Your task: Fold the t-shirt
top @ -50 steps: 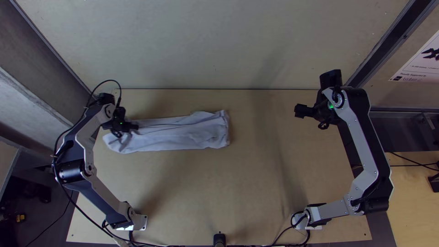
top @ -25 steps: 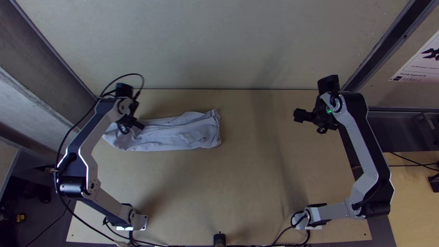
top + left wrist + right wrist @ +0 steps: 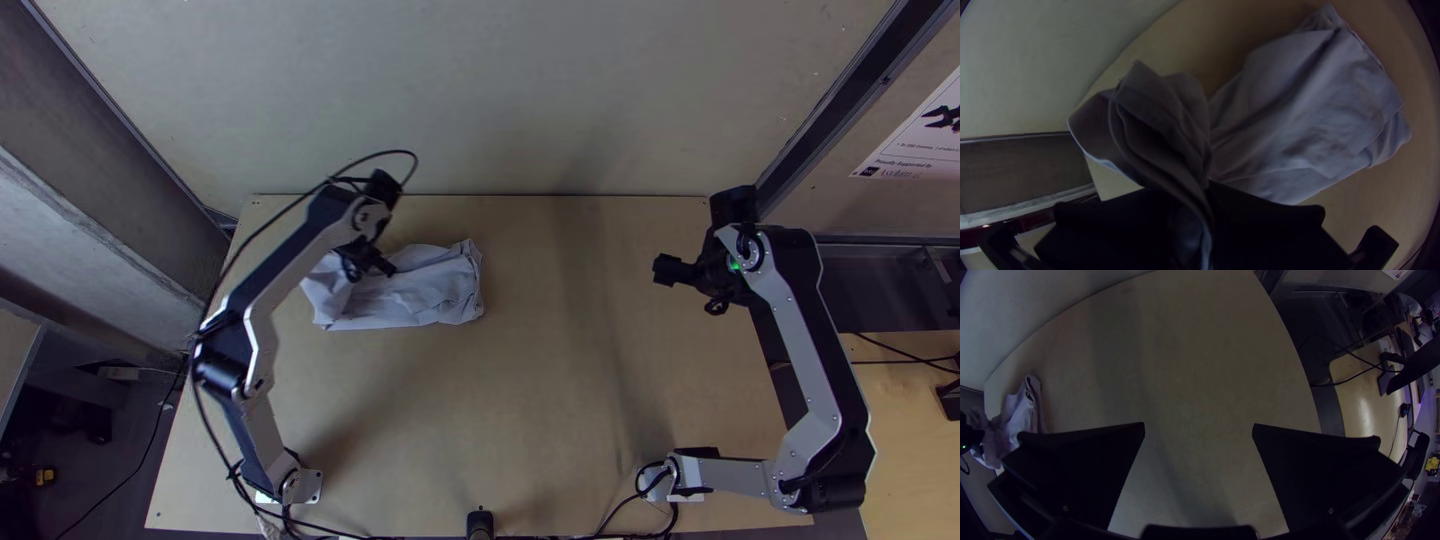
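Wall sheet (image 3: pixel 915 145): lines of dark print near a dark picture, at the top view's right edge, too small to read surely
Legible words or numbers: none

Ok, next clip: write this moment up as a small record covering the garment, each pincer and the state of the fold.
garment: pale t-shirt, on the wooden table, left of centre in the top view
lie: gathered and folded into a compact, creased bundle
left pincer: shut on the t-shirt, at a bunched end
right pincer: open, over the table, away from the cloth
fold state: unfinished, one end in the left pincer's grip
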